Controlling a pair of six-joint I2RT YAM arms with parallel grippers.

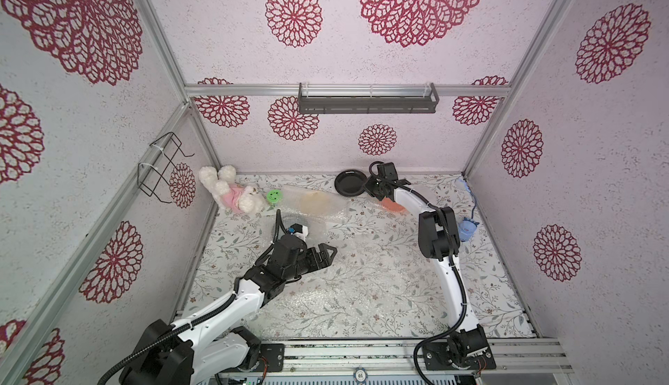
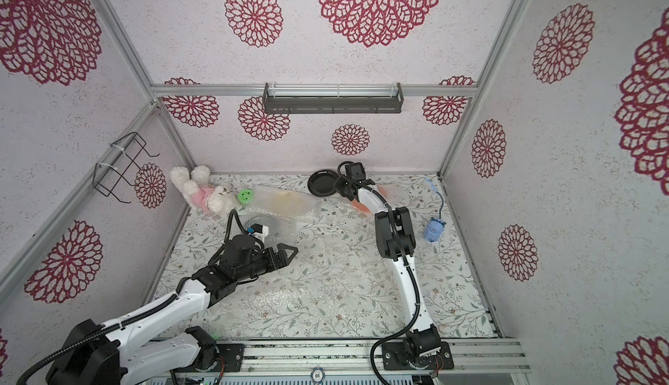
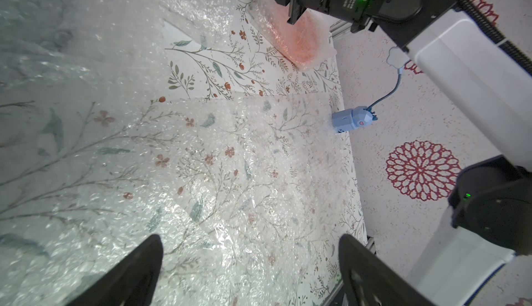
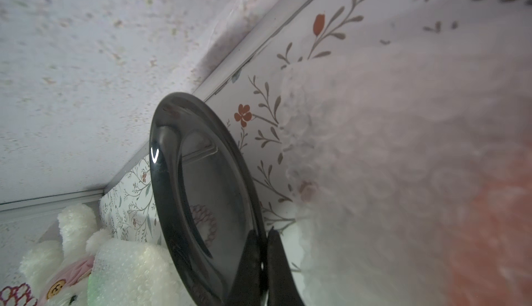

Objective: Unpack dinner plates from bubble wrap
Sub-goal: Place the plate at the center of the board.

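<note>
Right pincer (image 4: 262, 232) pinching black plate (image 4: 201, 175) by its rim. Left pincer (image 3: 250, 241) spread wide above flat bubble wrap (image 3: 230, 160) on bench (image 1: 506, 310).

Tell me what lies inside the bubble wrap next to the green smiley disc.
A round cream plate shows dimly through the bubble wrap; its pattern is hidden.

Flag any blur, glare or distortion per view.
Both top views: sharp, evenly lit, bubble wrap glinting faintly. Left wrist view: strong glare across the bubble wrap, nearest stretch soft. Right wrist view: black plate crisp with one specular spot; wrapped orange plate out of focus.
</note>
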